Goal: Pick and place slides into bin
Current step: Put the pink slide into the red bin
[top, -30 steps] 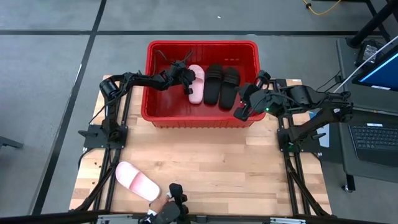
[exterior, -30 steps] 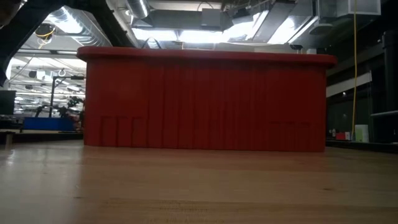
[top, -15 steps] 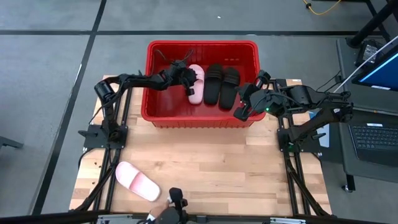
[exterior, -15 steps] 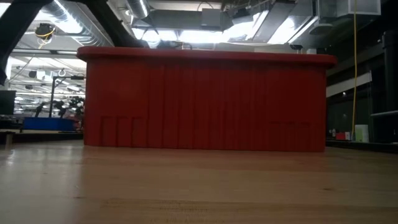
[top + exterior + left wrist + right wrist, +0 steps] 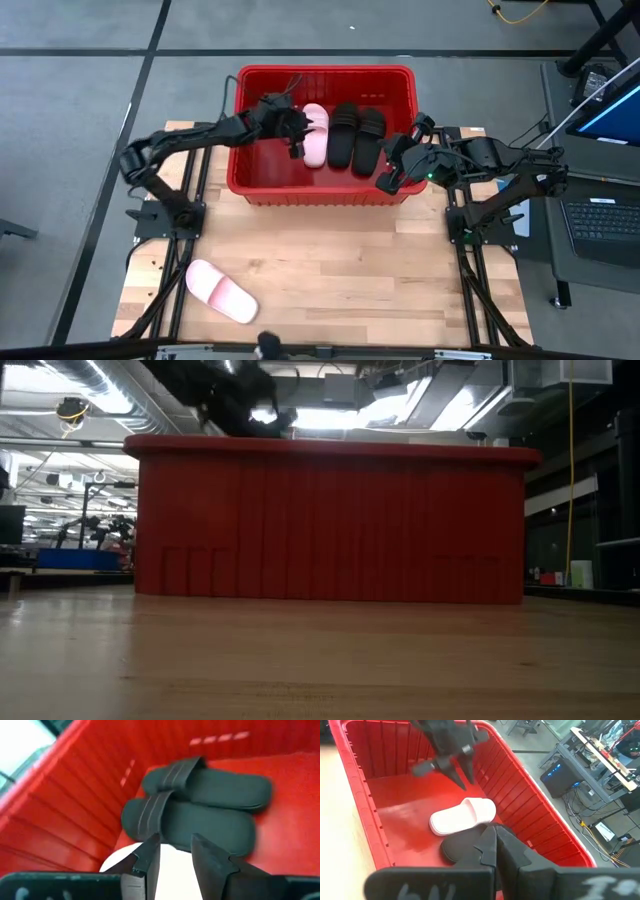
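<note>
The red bin point(image 5: 250, 185) stands at the table's far side. In it a pale pink slide point(image 5: 314, 135) and two black slides point(image 5: 343, 133) point(image 5: 368, 138) lie side by side on their soles. My left gripper point(image 5: 296, 132) hangs open over the bin, its fingers pointing mostly sideways to the right, well above the pink slide point(image 5: 462, 815) without touching it; the left wrist view point(image 5: 175, 852) looks past it to the black slides point(image 5: 200, 822). My right gripper point(image 5: 385, 183) is shut and empty by the bin's near right corner. A second pink slide point(image 5: 222, 291) lies on the table near the front left.
The bin's ribbed walls point(image 5: 367, 815) enclose the slides, with bare red floor point(image 5: 265, 165) left of the pink one. Bare wooden tabletop point(image 5: 350, 270) stretches between the bin and the near edge. A laptop point(image 5: 605, 215) sits off the table's right side.
My left gripper has risen above the pink slide in the bin and now shows over the bin's rim in the low view. Its arm's elbow has swung out toward the table's left edge. The pink slide stays lying in the bin.
</note>
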Controlling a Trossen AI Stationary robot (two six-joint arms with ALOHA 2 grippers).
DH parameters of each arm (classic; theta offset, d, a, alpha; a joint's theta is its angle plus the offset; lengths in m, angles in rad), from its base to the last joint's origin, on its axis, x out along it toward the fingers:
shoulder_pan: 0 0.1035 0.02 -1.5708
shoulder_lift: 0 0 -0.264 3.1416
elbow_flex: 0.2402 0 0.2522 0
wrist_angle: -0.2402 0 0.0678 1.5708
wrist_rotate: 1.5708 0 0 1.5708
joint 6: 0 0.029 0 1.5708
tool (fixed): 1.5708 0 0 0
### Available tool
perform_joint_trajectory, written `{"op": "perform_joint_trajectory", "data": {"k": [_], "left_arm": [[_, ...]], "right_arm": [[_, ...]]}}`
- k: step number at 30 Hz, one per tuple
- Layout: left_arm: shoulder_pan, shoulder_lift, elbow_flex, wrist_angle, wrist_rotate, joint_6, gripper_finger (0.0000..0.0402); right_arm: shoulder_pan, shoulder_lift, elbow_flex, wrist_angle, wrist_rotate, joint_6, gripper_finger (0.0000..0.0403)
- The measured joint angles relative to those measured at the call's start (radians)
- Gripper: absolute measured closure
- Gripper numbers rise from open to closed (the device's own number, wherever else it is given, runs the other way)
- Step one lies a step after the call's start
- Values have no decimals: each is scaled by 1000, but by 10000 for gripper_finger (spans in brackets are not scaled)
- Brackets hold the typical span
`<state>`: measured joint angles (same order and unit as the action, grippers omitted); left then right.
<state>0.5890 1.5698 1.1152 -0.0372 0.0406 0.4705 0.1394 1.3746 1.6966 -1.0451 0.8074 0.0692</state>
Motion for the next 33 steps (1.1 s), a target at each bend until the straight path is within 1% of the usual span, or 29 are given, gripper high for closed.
{"op": "perform_joint_trajectory", "data": {"k": [4,6,12,16,18,20,23,27,30,33], "left_arm": [[-62,-126,0,-99,-21,34,301],[-101,-187,0,-156,-34,32,301],[-228,-345,0,-329,-48,-130,298],[-357,-414,0,-445,-56,-184,303],[-446,-433,0,-473,-98,-239,305],[-535,-448,0,-504,-173,-304,305],[-663,-458,20,-574,-288,-402,302],[-827,-449,73,-687,-408,-570,297],[-932,-432,97,-757,-433,-699,297],[-1023,-401,133,-836,-404,-843,297]], "right_arm": [[0,0,0,0,-1,0,397],[0,0,0,0,-26,0,397],[1,0,0,1,-111,2,397],[6,3,0,6,-130,2,397],[13,9,0,24,-131,1,397],[22,23,0,54,-139,-9,397],[36,45,0,107,-190,-68,397],[63,78,0,189,-256,-151,397],[86,99,0,214,-267,-172,397],[106,112,0,219,-268,-153,397]]}}
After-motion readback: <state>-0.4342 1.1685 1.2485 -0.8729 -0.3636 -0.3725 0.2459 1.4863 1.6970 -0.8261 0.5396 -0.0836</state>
